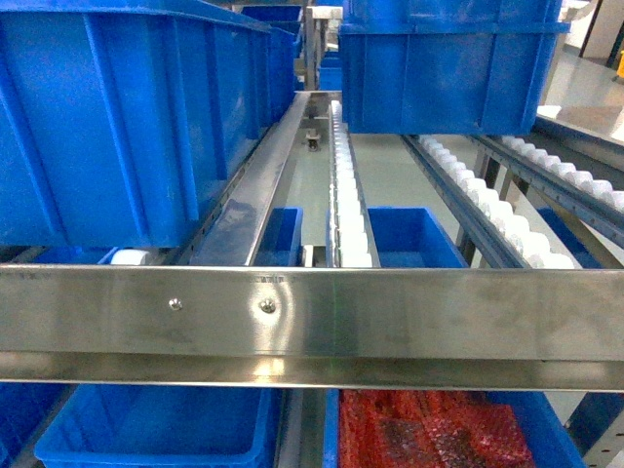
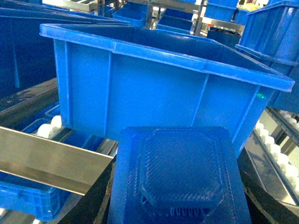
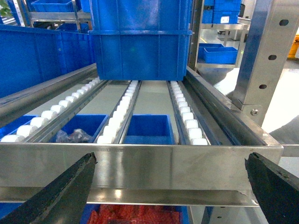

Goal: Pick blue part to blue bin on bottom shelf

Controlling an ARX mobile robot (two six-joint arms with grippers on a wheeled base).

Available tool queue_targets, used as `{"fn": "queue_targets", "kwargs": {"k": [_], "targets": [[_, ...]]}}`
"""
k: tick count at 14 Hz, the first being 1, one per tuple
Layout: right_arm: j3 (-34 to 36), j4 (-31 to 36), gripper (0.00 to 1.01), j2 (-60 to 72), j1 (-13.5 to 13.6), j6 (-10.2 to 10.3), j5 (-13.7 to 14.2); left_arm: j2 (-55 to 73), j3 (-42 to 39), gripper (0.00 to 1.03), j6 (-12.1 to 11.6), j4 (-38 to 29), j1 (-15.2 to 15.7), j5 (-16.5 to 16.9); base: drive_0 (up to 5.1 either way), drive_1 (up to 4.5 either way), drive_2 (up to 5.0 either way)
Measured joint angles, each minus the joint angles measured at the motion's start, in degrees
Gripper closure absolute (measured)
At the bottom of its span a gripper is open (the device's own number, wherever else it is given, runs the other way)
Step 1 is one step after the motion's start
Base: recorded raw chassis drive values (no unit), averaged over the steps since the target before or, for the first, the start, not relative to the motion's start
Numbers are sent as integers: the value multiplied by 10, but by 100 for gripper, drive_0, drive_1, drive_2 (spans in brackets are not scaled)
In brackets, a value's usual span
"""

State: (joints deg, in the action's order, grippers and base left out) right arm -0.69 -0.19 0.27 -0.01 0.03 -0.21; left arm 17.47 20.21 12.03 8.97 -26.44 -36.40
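Note:
The blue part point(image 2: 180, 168), a flat square piece with a raised octagonal centre, fills the lower middle of the left wrist view. My left gripper point(image 2: 180, 198) is shut on it, with black fingers point(image 2: 100, 200) showing on either side. Just behind it a large blue bin point(image 2: 159, 88) stands on the roller tier. Below the steel front rail point(image 1: 312, 327), an empty blue bin point(image 1: 156, 424) sits on the bottom shelf, whose metal hardly shows. My right gripper point(image 3: 170, 161) is open and empty in front of the same rail point(image 3: 140, 168). Neither gripper appears in the head view.
Beside the empty bin is a blue bin of red parts point(image 1: 439, 429). White roller tracks point(image 1: 346, 195) run back along the upper tier, carrying big blue bins at left point(image 1: 127, 117) and right point(image 1: 444, 68). More blue bins point(image 1: 414, 239) show through the rollers. A steel upright point(image 3: 264, 60) stands at right.

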Motion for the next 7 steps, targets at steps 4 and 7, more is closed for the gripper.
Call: {"fn": "queue_targets", "kwargs": {"k": [4,7], "targets": [[0,0,3,0,0,0,0,0,0,60,0,-1,0,1,0,0,0],[0,-1,3,0,0,0,0,0,0,60,0,-1,0,1,-49,-49,-49]]}}
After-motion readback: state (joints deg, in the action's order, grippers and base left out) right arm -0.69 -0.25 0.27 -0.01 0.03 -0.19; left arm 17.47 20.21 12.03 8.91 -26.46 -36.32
